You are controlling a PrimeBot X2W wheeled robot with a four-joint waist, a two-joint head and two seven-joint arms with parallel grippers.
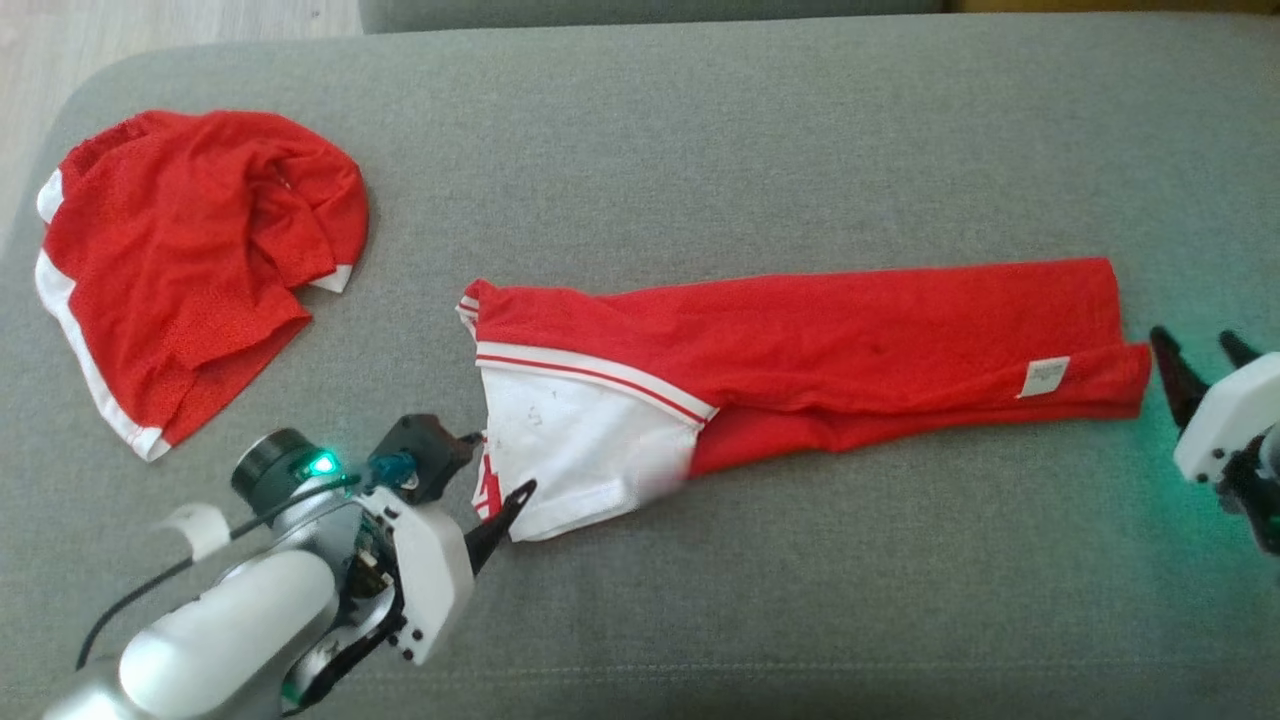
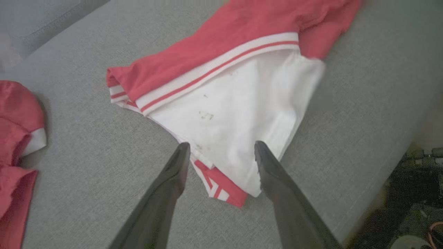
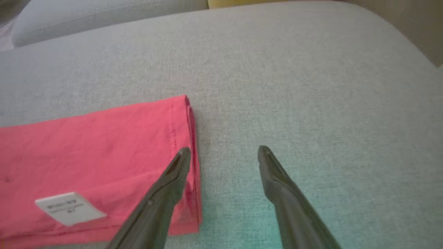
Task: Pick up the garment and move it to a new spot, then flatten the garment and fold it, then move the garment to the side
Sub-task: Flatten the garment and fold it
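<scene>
Matt cloth garment (image 1: pixel 800 330), coarse-woven sofa (image 1: pixel 700 120)

The left gripper (image 1: pixel 498 462) reaches in from lower left, angled up-right, jaws parted. The right gripper (image 1: pixel 1193 336) points up at the right edge, jaws also parted.

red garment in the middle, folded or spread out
Folded: the garment lies as a narrow strip, with stacked layers showing at its right end.

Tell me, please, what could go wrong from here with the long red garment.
1. The open left end effector straddles the layered white corner; it may pinch only one layer, undoing the fold.
2. The open right end effector sits mostly beside the hem, so closing could miss the garment.
</scene>
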